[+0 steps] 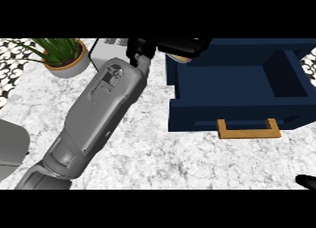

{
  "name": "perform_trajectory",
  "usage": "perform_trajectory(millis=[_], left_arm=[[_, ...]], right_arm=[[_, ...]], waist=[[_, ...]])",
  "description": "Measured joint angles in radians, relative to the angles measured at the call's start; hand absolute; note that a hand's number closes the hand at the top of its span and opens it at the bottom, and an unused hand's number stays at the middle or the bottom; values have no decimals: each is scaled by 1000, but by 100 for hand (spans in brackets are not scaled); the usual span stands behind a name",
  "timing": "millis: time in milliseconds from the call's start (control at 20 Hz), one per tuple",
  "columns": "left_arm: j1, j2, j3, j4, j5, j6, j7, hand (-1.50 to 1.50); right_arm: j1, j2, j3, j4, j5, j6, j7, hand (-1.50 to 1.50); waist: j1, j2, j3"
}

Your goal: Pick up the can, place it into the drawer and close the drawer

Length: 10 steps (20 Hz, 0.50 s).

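Can [179, 58] sits at twelve o'clock above the open navy drawer's [222, 78] left rim, our left hand [165, 46] curling its fingers round it. Our right hand [313, 182] shows at five o'clock; we cannot tell its fingers' state.

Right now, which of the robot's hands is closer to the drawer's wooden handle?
Right. The right hand shows only as a tip at the lower right corner, below and right of the wooden handle. The left hand is up at the drawer's far left corner.
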Motion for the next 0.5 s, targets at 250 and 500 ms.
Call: perform_trajectory(millis=[250,500], left_arm=[[-135,-8,4,99,15,32,35,150],[-273,-11,1,233,44,52,49,150]], right_arm=[[8,4,8,-17,4,3,-1,-150],[-18,-11,-3,-11,-8,1,14,-150]], waist=[[-9,2,0],[-20,5,1]])
